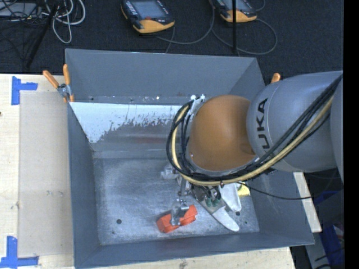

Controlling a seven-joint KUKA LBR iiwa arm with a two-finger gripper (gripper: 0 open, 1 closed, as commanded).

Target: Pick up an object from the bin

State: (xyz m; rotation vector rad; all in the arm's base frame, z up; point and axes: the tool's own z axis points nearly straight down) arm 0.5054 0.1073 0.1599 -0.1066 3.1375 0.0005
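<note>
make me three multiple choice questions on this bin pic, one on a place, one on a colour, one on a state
1. Where does the red thing lie?
A. on the bin floor, near the wall at the view's bottom
B. in the far left corner
C. outside the bin

2. What colour is the flat thing just right of it?
A. green
B. white
C. black

3. How does the arm stand?
A. parked clear of the bin
B. folded away at the view's left
C. reaching down into the bin, over the red thing

Answers:
1 A, it rests on the floor close to the bottom wall.
2 B, the flat thing is plainly white.
3 C, the arm comes in from the right and its end is low over the red thing.
</note>
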